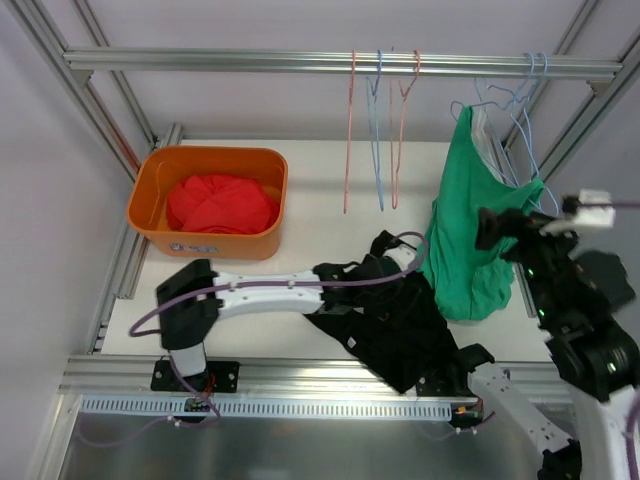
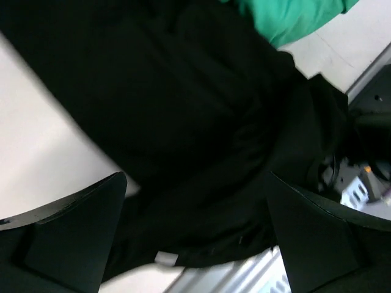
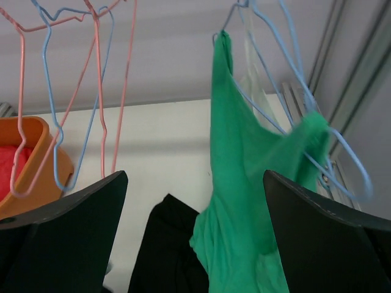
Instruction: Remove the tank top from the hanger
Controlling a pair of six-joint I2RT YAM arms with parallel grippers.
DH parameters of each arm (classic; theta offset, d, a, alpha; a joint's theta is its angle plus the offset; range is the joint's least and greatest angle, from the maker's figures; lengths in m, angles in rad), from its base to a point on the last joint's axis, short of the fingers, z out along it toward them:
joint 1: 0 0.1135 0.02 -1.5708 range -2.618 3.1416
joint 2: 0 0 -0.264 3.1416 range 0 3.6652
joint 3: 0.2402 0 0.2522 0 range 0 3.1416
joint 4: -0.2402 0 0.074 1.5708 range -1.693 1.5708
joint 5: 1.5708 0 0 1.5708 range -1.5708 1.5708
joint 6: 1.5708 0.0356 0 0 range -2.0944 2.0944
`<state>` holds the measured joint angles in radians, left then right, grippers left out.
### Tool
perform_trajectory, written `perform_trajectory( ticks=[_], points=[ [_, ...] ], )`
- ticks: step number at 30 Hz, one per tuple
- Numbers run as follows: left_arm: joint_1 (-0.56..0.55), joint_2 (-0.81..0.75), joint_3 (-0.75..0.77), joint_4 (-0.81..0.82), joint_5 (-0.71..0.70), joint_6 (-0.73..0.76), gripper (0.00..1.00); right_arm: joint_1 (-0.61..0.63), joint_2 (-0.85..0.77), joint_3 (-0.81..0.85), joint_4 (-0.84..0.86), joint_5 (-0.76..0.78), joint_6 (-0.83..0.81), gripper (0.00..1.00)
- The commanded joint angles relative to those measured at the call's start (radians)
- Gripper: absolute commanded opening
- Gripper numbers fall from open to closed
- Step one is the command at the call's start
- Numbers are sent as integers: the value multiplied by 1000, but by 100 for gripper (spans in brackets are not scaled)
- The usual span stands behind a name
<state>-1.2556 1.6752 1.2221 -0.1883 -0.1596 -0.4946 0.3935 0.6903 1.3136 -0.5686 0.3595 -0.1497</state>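
Tank top (image 3: 244, 201): soft, matt green cloth, on a thin, smooth blue wire hanger (image 3: 365, 177). Bin (image 1: 210, 160): smooth orange plastic. Fingers of my right gripper (image 3: 194, 183): matt black plastic.

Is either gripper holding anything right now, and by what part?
Nothing is held. Right gripper open, facing the tank top; left gripper open over black cloth.

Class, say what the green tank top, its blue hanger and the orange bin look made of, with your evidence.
The green tank top looks like soft matte fabric: it drapes and folds. The blue hanger seems thin coated wire: slender, bent outline. The orange bin is likely moulded plastic: smooth, rounded rim.
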Motion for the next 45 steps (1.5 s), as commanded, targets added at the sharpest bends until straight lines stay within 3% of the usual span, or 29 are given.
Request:
perform_trajectory(
  ticks=[1, 5, 11, 12, 13, 14, 16, 19, 23, 26, 30, 34, 38, 41, 42, 45],
  points=[
    [-33, 154, 159, 52, 2, 53, 99, -4, -174, -40, -166, 27, 21, 99],
    [-41, 366, 269, 47, 15, 44, 99, -4, -314, -16, -226, -121, 22, 99],
    [-70, 587, 376, -11, -20, 47, 96, -4, -368, 19, -248, -267, 9, 100],
    [-76, 596, 379, -20, -30, 42, 88, -4, -382, 21, -247, -269, 10, 99],
    [-82, 603, 364, -29, -40, 41, 70, -4, -388, 24, -247, -264, 10, 99],
    [-87, 589, 346, -37, -82, 33, 24, -4, -396, 24, -247, -261, 10, 100],
    [-99, 549, 263, -45, -135, 1, 1, -4, -419, 15, -238, -249, 12, 99],
    [-99, 390, 107, -98, -259, -70, 0, -2, -442, -2, -217, -229, 12, 99],
    [-99, -20, -84, -187, -403, -133, 0, -2, -454, -36, -195, -214, 16, 100],
    [-99, -257, -99, -304, -484, -136, 0, -4, -456, -69, -168, -221, 28, 100],
    [-70, -454, -4, -485, -550, -139, 0, -2, -449, -93, -142, -237, 44, 100],
    [22, -554, 181, -635, -619, -92, 0, -4, -449, -86, -126, -248, 48, 99],
    [157, -565, 399, -663, -623, 81, 0, -4, -446, -80, -114, -243, 48, 100],
    [333, -467, 658, -666, -524, 203, 0, -4, -431, -79, -105, -245, 48, 100],
    [402, -433, 815, -668, -508, 227, 0, -2, -419, -80, -100, -246, 48, 100],
    [456, -277, 1175, -682, -556, 341, 0, -4, -397, -88, -96, -246, 45, 100]
  ],
)
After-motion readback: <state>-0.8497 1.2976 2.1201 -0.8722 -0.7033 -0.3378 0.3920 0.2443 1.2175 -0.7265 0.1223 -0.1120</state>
